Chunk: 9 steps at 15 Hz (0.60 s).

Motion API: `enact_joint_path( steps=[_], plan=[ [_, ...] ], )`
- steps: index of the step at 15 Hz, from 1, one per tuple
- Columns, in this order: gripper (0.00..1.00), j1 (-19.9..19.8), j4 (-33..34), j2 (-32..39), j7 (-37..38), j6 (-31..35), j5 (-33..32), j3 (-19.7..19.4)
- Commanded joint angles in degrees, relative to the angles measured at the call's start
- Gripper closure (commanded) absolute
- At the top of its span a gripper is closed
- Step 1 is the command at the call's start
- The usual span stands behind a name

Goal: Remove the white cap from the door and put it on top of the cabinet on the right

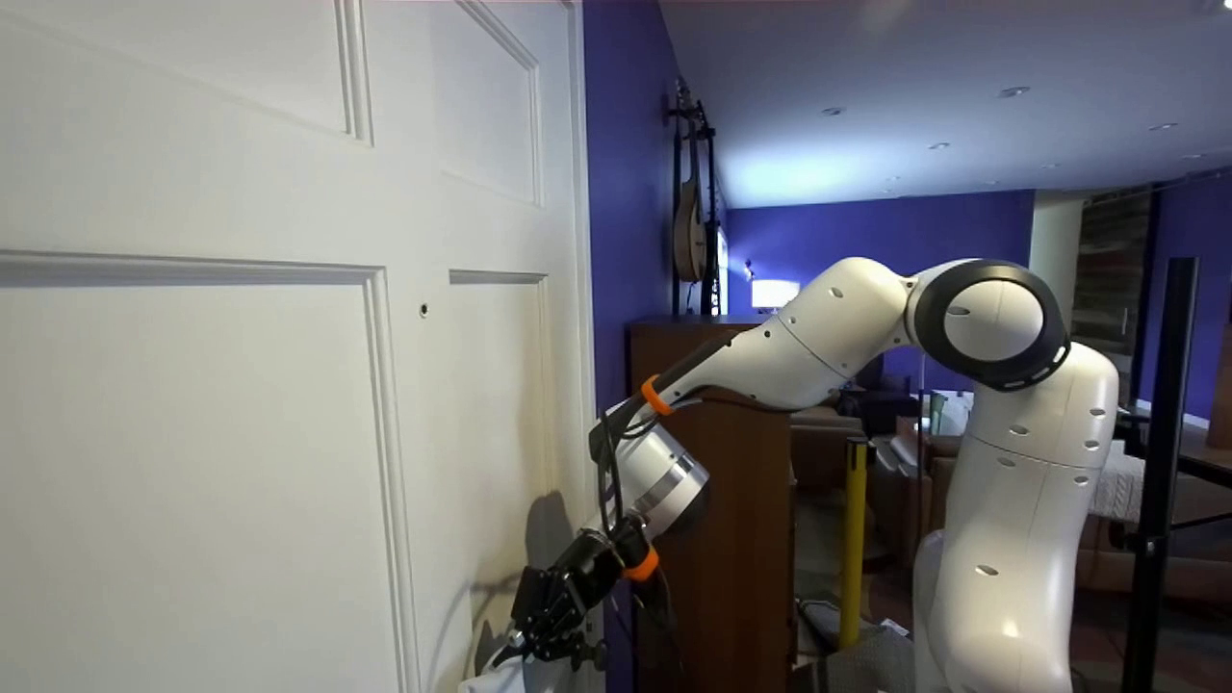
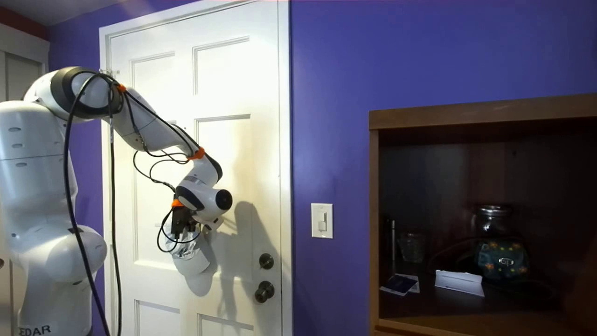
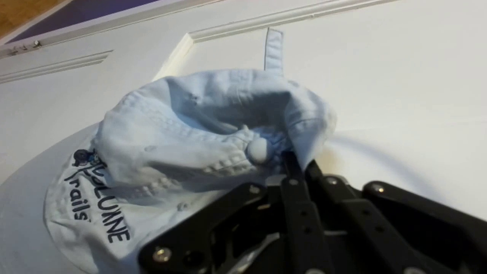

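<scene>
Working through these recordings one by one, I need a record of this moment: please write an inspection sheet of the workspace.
Surface: upright white door, panelled.
Job's things: white cap in front of the door; brown cabinet standing apart from it.
Clutter: jar, small bag, glass and cards inside the cabinet.
Fingers: shut on the cap's fabric.
Cables: black cables under orange straps, one loop crossing before the cap.
Surroundings: purple wall, light switch, guitar.

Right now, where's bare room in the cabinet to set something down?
Front of the shelf, between the white card and the front lip of the cabinet, though dim. Crowded: the back, jar behind floral pouch, glass to their left. Cabinet top: too edge-on to judge.
</scene>
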Motion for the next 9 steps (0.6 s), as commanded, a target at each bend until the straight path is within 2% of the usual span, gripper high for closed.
enact_joint_path(
  steps=[1,9],
  plan=[
    [0.99,-1.37,-1.72,-3.96,-1.75,-2.68,-0.07,0.53],
    [0.99,-2.59,-3.17,-11.31,0.98,2.32,-6.20,1.70]
  ],
)
